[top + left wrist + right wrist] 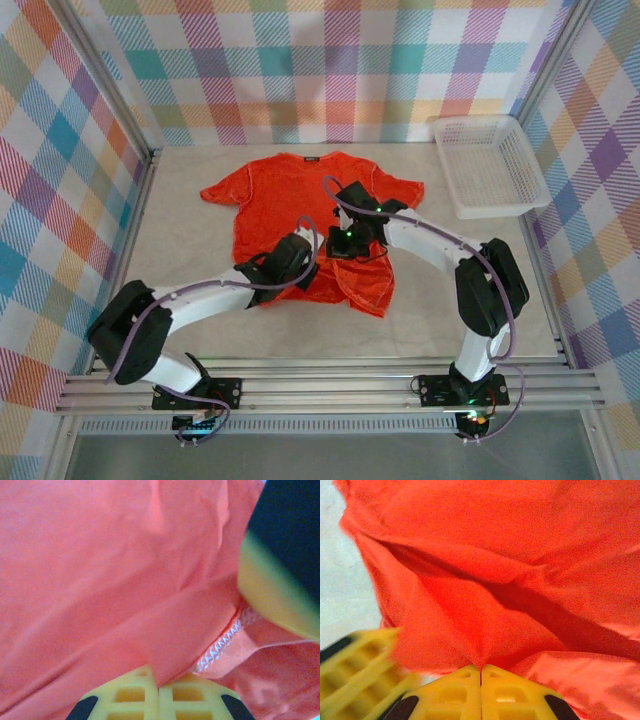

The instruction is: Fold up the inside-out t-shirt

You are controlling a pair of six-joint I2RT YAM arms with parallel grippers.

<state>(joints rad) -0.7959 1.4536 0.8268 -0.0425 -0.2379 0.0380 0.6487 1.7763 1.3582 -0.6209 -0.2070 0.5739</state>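
Nearest the bases, the left tool is closed, its tips pinching a raised fold of the shirt. Just beside it the right tool is closed as well, gripping a peak of the same cloth. From above, the two tools meet over the lower middle of the shirt, close enough that each wrist view catches a yellow finger of the other. The step in hand looks like the grasp that opens a fold or a turn-out: both grips are set and the cloth is gathered, already lifted off the bench.

The shirt lies on the bench, collar toward the far wall and sleeves spread to either side. Its lower part is rumpled, and the hem corner on the right is pulled into a loose flap. A white zigzag seam shows at an edge beside the left tool, which fits a garment lying inside out. Whether either pinch holds one layer or both I cannot tell.

The next move, as I judge it, calls for both arms to rise and travel together — evenly, so that the cloth stays taut between them and neither grip slips. The tools crowd each other, so they need to part sideways with care.

Farther off, a white basket sits at the far right corner — well apart from the shirt and out of the way
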